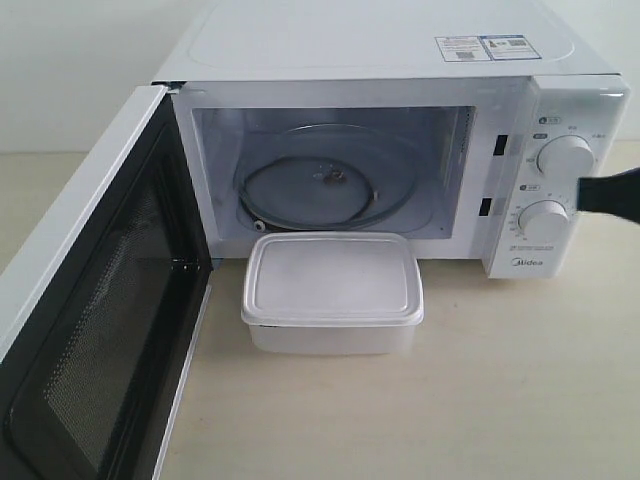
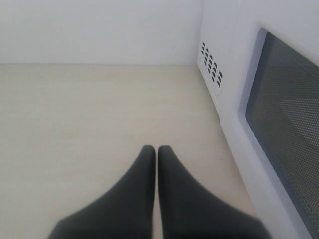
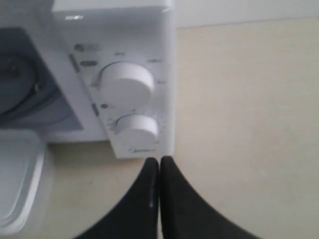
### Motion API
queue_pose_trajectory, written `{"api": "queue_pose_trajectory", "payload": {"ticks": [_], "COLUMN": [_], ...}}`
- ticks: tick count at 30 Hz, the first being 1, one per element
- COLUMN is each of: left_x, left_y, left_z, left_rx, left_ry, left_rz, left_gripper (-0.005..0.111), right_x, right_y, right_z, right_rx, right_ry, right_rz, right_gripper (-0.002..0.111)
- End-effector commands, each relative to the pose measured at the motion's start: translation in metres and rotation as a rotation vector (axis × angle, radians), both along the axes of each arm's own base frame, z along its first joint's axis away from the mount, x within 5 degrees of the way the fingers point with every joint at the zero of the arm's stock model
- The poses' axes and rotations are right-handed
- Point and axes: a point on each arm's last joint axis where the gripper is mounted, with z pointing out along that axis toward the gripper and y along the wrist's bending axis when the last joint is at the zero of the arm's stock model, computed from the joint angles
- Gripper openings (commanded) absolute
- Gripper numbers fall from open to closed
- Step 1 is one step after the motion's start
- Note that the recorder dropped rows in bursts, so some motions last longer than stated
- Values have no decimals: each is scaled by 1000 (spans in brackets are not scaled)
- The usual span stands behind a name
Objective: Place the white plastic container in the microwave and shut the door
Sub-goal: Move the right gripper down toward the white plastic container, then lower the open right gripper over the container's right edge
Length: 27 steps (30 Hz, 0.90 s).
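Note:
The white plastic container (image 1: pixel 332 292) rests on the table right in front of the open microwave (image 1: pixel 400 60), its lid on; a corner of the container (image 3: pixel 17 184) shows in the right wrist view. The door (image 1: pixel 95 320) hangs wide open to the left, and its outer side with the mesh window (image 2: pixel 291 134) fills one edge of the left wrist view. Inside, the glass turntable (image 1: pixel 320 185) is bare. My right gripper (image 3: pixel 159 160) is shut and empty, hovering by the dials (image 3: pixel 127 82); in the exterior view the right gripper's tip (image 1: pixel 585 193) enters from the right. My left gripper (image 2: pixel 156 148) is shut and empty beside the door.
A pale wooden tabletop (image 1: pixel 520 380) stretches around the microwave, with a white wall (image 2: pixel 99 30) behind. The microwave's side vent holes (image 2: pixel 211 67) show near the left gripper.

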Motion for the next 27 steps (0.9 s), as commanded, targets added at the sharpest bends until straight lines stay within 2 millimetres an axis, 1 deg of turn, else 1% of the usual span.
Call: {"api": "queue_pose_trajectory", "payload": {"ticks": [1,2,3,4,6,8,10,13,16,18,21,22,25,27], "left_x": [0,0,0,0,0,0,0,0,0,0,0,0,0,0], "left_y": [0,0,0,0,0,0,0,0,0,0,0,0,0,0], "left_z": [-1,-1,-1,-1,-1,-1,-1,-1,-1,-1,-1,-1,-1,-1], "left_rx": [-2,-2,-2,-2,-2,-2,-2,-2,-2,-2,-2,-2,-2,-2], "left_ry": [1,1,1,1,1,1,1,1,1,1,1,1,1,1], "left_rz": [3,3,3,3,3,3,3,3,3,3,3,3,3,3], "left_gripper": [4,4,4,4,4,4,4,4,4,4,4,4,4,4], "right_x": [4,6,7,9,13,18,21,25,26,26,25,25,23,21], "right_y": [56,75,83,96,105,106,107,110,113,115,119,120,127,135], "right_z": [-15,-25,-30,-35,-43,-57,-72,-88,-99,-104,-105,-104,-101,-96], "right_rx": [37,123,180,280,387,403,388,440,501,521,546,540,597,657], "right_ry": [196,250,272,287,247,229,271,341,402,434,445,444,442,428], "right_rz": [264,346,380,438,457,423,402,329,267,259,281,310,375,474], "right_gripper": [0,0,0,0,0,0,0,0,0,0,0,0,0,0]}}
